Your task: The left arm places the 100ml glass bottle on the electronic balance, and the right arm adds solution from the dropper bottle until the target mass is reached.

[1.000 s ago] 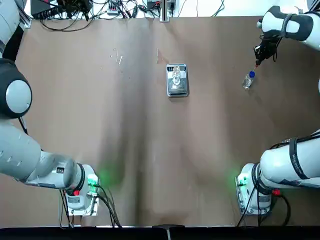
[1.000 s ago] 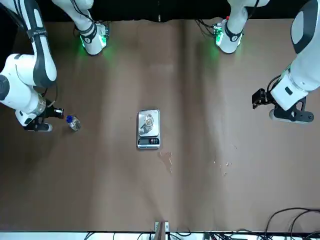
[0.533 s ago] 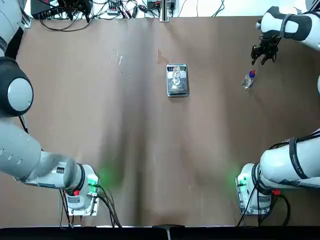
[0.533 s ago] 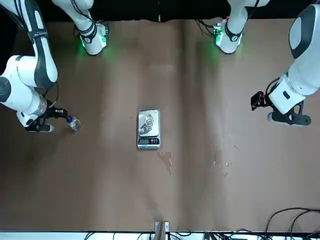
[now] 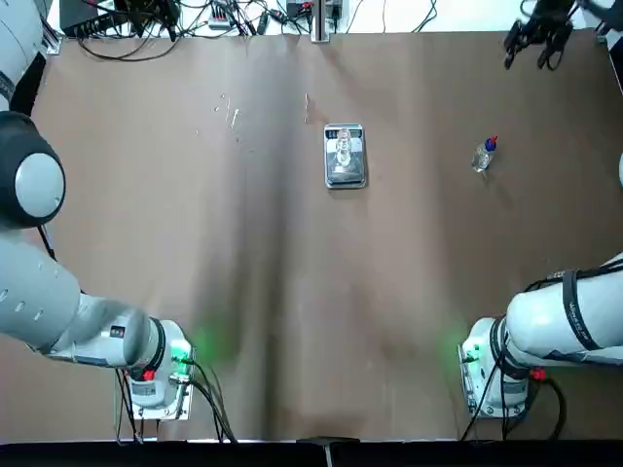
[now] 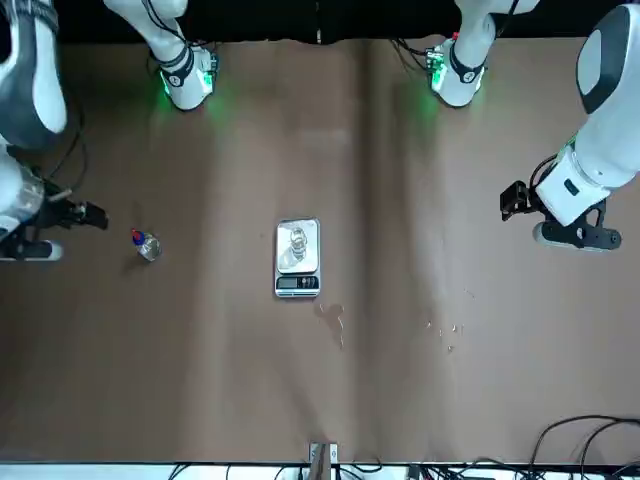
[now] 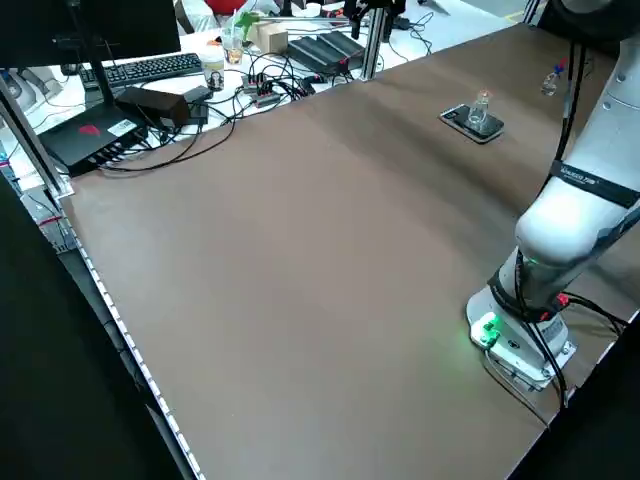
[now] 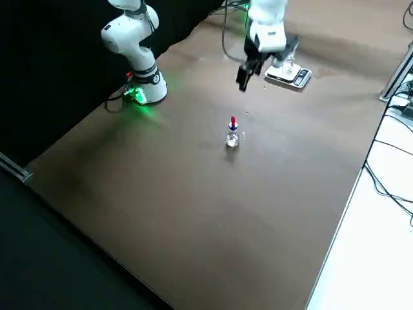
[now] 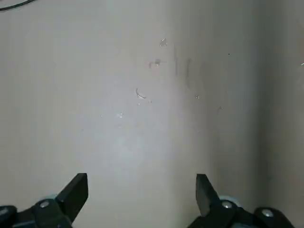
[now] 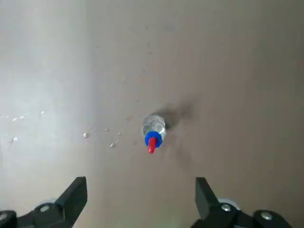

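Observation:
The electronic balance (image 5: 345,157) (image 6: 297,260) lies at the table's middle. The 100ml glass bottle (image 5: 344,147) (image 6: 297,240) (image 7: 481,104) stands upright on its pan. Off to the robot's right, the dropper bottle (image 5: 484,155) (image 6: 145,243) (image 8: 233,134) (image 10: 153,132) stands alone on the table, red top up. My right gripper (image 5: 533,39) (image 6: 90,214) (image 10: 141,183) hangs open and empty, raised well above and beyond the dropper bottle. My left gripper (image 6: 512,200) (image 9: 141,180) is open with nothing in it, over bare table on the robot's left.
Small drops and wet marks (image 5: 230,111) (image 6: 448,330) dot the brown table (image 5: 292,292) left of the balance. Cables and equipment (image 5: 146,17) (image 7: 160,95) lie past the far edge. The arm bases (image 5: 161,375) (image 5: 492,375) stand at the near edge.
My right gripper has drawn back from the dropper bottle's top, up and toward the far right corner. The dropper bottle stays standing. The left arm has hardly moved.

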You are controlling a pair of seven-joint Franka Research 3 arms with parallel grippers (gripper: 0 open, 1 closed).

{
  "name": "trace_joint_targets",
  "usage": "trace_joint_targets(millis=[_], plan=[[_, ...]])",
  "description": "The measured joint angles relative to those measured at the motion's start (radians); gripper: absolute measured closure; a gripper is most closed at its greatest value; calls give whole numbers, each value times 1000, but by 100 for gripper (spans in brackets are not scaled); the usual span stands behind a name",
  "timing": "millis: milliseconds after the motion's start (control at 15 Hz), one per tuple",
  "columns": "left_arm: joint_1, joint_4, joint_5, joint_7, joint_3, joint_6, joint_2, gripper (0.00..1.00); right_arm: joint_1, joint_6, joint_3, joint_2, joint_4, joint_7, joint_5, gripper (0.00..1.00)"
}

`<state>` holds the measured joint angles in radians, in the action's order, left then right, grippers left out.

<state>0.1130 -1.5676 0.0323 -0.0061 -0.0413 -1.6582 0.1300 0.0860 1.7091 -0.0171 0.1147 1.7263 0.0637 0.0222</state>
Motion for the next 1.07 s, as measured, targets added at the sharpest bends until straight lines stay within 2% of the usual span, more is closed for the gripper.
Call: trace_joint_targets(millis=[333, 533, 1067], plan=[[0, 6, 0, 2, -2, 0, -5, 0, -32, -221, -1, -57, -170, -4, -17, 0], [0, 16, 0, 1, -4, 0, -24, 0, -31, -224, 1, -86, -174, -8, -42, 0], [-2, 22, 0, -1, -24, 75, -123, 0, -36, -223, 0, -88, -174, -10, -44, 0]])
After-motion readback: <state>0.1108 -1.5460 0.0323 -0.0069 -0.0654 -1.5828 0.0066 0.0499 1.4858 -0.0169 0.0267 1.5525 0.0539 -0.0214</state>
